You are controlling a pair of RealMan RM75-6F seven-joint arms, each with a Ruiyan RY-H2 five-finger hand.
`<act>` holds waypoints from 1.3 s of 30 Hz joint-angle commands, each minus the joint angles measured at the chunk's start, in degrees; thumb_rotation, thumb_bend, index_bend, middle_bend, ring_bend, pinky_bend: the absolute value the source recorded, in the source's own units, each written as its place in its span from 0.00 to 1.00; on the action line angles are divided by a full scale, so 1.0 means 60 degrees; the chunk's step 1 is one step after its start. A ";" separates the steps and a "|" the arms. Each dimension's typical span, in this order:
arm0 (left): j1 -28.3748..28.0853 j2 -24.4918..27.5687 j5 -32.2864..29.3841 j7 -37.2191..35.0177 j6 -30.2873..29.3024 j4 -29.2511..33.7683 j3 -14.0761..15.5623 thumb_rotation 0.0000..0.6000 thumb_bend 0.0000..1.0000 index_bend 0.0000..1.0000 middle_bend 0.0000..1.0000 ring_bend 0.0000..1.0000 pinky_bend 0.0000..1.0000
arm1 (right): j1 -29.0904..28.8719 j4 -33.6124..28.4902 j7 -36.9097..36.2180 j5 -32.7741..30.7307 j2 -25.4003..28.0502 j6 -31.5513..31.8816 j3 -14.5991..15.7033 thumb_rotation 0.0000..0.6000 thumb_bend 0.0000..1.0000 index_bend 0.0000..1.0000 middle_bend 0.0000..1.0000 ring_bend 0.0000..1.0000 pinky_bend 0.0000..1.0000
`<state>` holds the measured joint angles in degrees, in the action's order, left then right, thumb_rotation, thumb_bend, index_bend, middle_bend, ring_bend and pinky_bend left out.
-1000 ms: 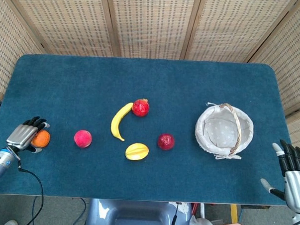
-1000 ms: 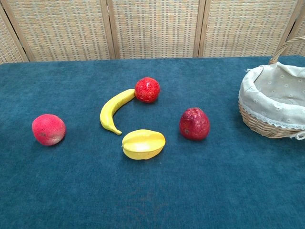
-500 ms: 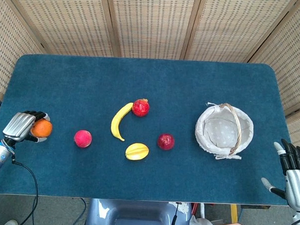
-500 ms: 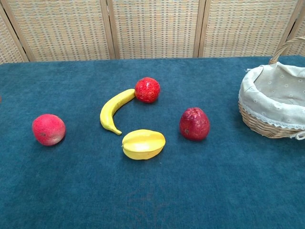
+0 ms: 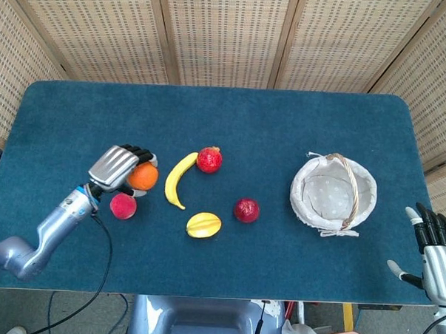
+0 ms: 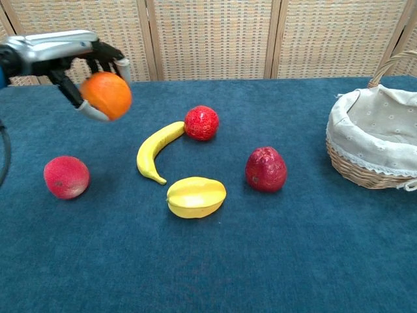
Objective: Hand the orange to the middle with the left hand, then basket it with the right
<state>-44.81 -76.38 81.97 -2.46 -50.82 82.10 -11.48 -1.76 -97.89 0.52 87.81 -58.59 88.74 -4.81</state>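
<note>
Orange round fruit (image 5: 142, 177) sits gripped in the left hand (image 5: 118, 167) above the table's left half; the right hand (image 5: 433, 249) hangs open-fingered, holding nothing, off the right edge.

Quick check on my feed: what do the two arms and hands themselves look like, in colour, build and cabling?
The left hand has a ribbed silver metallic back and black fingers with a pale thumb tip. Its forearm, the left arm, is a smooth silver-blue tube, with a thin black cable trailing off the wrist over the table edge. The right hand matches: silver-grey back, black fingers, pale thumb. No markings are legible.
</note>
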 commanded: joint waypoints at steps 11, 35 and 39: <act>-0.1878 -0.2539 -0.2009 0.1374 0.2267 -0.1514 -0.0250 1.00 0.07 0.34 0.40 0.32 0.25 | 0.0169 0.0078 -0.0336 -0.0420 0.0143 0.0267 -0.0196 1.00 0.00 0.00 0.00 0.00 0.00; 0.2265 0.2504 -0.2100 0.0353 -0.2595 0.2887 0.0267 1.00 0.00 0.00 0.00 0.00 0.00 | 0.0181 -0.0108 0.0812 -0.0136 -0.0236 0.0533 -0.0143 1.00 0.00 0.00 0.00 0.00 0.00; 0.3492 0.3383 -0.2691 0.0469 -0.3748 0.3607 0.0591 1.00 0.00 0.00 0.00 0.00 0.00 | 0.0167 -0.0187 0.1195 0.0018 -0.0358 0.0578 -0.0094 1.00 0.00 0.00 0.00 0.00 0.00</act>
<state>-29.18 -59.77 68.80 -0.46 -68.21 100.11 -9.88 -0.71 -98.79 7.05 87.51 -60.45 92.08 -5.52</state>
